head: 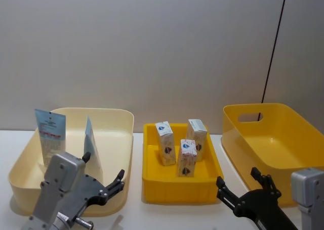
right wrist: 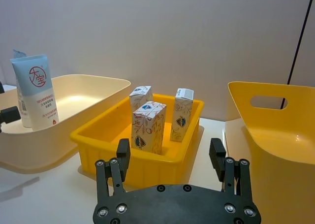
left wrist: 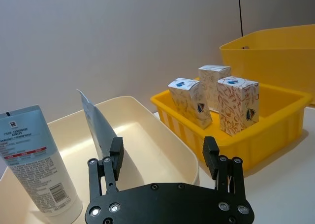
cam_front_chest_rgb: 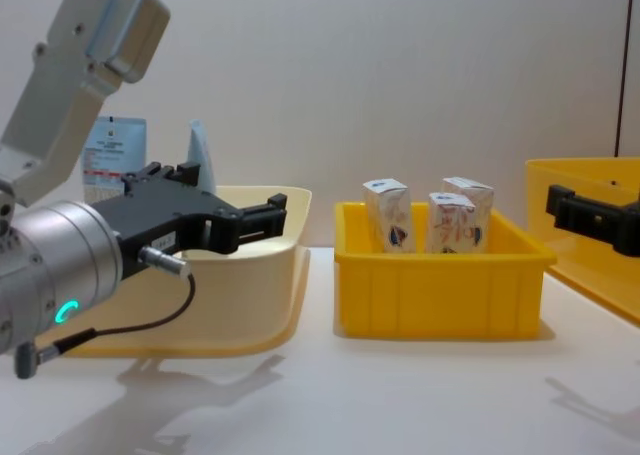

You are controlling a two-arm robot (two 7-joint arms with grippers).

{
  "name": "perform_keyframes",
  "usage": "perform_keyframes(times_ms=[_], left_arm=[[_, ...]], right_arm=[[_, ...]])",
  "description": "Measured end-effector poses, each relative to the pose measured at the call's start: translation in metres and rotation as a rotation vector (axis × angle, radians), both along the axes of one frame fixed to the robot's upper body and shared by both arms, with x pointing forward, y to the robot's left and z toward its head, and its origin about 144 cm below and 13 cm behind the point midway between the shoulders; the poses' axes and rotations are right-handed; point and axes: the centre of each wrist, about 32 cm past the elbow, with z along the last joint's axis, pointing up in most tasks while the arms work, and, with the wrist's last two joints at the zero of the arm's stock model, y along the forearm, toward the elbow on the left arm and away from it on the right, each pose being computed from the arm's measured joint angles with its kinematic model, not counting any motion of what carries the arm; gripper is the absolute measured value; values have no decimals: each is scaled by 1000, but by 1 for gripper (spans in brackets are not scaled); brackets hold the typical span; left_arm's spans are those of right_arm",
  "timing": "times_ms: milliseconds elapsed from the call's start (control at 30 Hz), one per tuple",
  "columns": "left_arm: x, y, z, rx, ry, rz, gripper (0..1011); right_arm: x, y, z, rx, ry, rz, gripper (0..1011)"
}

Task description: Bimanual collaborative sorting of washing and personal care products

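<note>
Two white and pale-blue squeeze tubes stand upright in the cream bin (head: 124, 134) on the left: one tube (head: 50, 134) faces me, the other tube (head: 92, 146) is seen edge-on. Three small white cartons (head: 165, 142) (head: 196, 132) (head: 188, 157) with blue-red print stand in the yellow tray (head: 152, 182) in the middle. My left gripper (head: 115, 185) hovers open and empty at the cream bin's near right corner. Just to the right of the tray's front, my right gripper (head: 242, 182) is open and empty too. In the right wrist view the cartons (right wrist: 147, 127) lie straight ahead of the right gripper (right wrist: 170, 155).
A deep yellow bin (head: 283, 139) with a handle cut-out stands empty at the right. White tabletop runs along the front of the three containers. A plain wall closes off the back.
</note>
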Motion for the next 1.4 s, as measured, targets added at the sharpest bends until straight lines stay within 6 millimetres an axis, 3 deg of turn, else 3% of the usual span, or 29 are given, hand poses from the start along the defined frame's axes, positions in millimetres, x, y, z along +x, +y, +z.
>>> perform_keyframes(times_ms=[733,1400], left_arm=[[18,29,11,-110,83,58,1003],[58,28,18,-160,139,37,1003]], right_arm=[[0,0,0,0,0,0,1001],[0,0,0,0,0,0,1001]])
